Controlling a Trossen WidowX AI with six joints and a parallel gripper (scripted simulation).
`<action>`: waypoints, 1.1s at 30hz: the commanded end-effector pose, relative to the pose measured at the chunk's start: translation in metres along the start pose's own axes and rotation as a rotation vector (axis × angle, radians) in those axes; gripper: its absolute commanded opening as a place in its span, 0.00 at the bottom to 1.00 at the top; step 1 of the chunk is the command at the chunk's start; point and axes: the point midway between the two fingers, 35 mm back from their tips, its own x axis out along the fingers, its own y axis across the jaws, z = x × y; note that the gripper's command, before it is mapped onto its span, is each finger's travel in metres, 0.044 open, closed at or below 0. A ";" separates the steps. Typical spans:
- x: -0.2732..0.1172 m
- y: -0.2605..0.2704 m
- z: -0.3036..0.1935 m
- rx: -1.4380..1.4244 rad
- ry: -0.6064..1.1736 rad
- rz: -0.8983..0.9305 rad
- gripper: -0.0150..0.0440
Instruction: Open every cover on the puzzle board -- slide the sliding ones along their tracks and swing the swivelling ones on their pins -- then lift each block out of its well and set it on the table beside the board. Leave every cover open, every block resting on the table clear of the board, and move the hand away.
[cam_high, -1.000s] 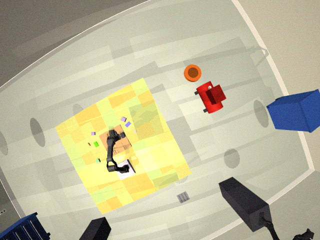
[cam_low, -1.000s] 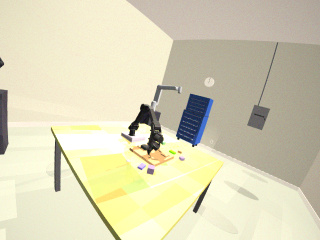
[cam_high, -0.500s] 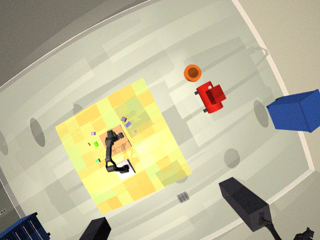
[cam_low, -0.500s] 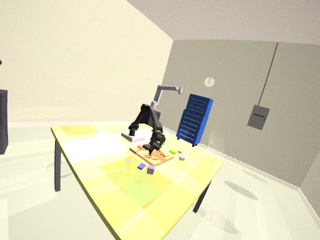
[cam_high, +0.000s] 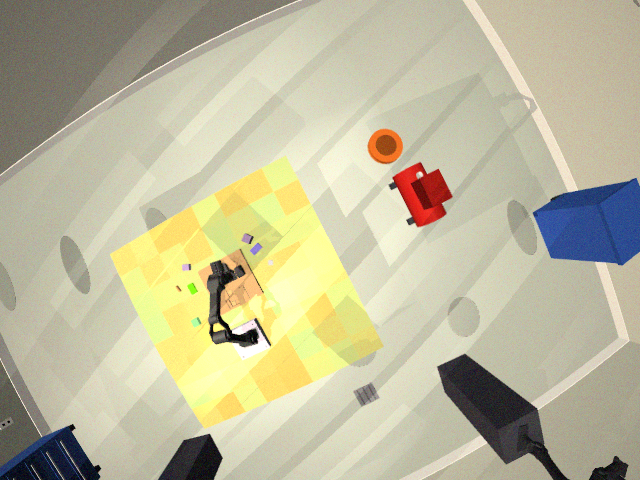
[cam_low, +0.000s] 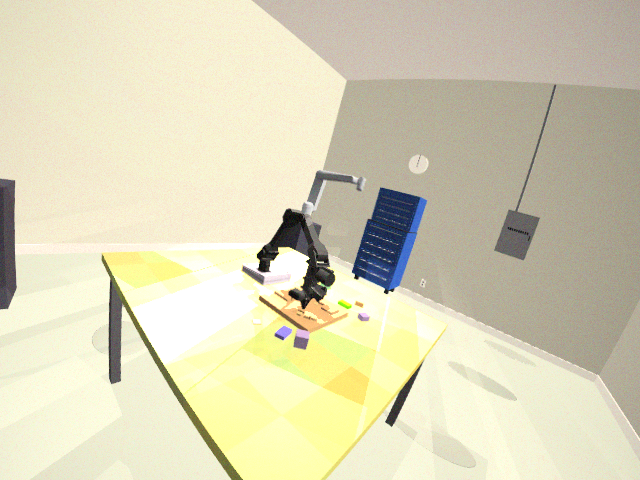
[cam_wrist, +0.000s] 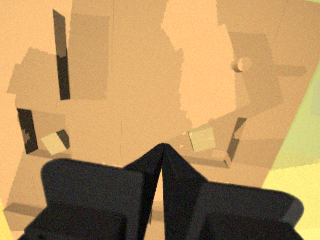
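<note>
The tan puzzle board (cam_high: 252, 281) (cam_low: 330, 319) (cam_wrist: 140, 75) lies on the table. My gripper (cam_wrist: 163, 147) (cam_low: 305, 305) is shut and empty, low over the board. In the wrist view a dark slot (cam_wrist: 61, 60) lies at upper left, another dark opening (cam_wrist: 27, 131) at left, and a narrow dark gap (cam_wrist: 236, 140) at right. A round knob (cam_wrist: 244, 64) stands at upper right. A pale square piece (cam_wrist: 202, 139) is just beyond the fingertips. Cover positions are hard to tell. A purple block (cam_high: 247, 238) (cam_low: 301, 339) and a blue-violet block (cam_high: 256, 249) (cam_low: 283, 332) rest beside the board.
Also off the board lie a whitish piece (cam_high: 270, 262) (cam_low: 256, 321), a lilac block (cam_high: 186, 267) (cam_low: 363, 316), a bright green block (cam_high: 192, 288) (cam_low: 344, 304), a brown piece (cam_high: 178, 288) (cam_low: 359, 303) and a teal block (cam_high: 195, 321). The arm's white base (cam_high: 248, 352) is near the board.
</note>
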 end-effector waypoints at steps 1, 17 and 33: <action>-0.001 0.007 0.004 0.001 -0.003 0.004 0.25; -0.001 0.019 0.015 0.001 -0.004 0.005 0.25; -0.002 0.029 0.028 0.000 -0.005 0.006 0.25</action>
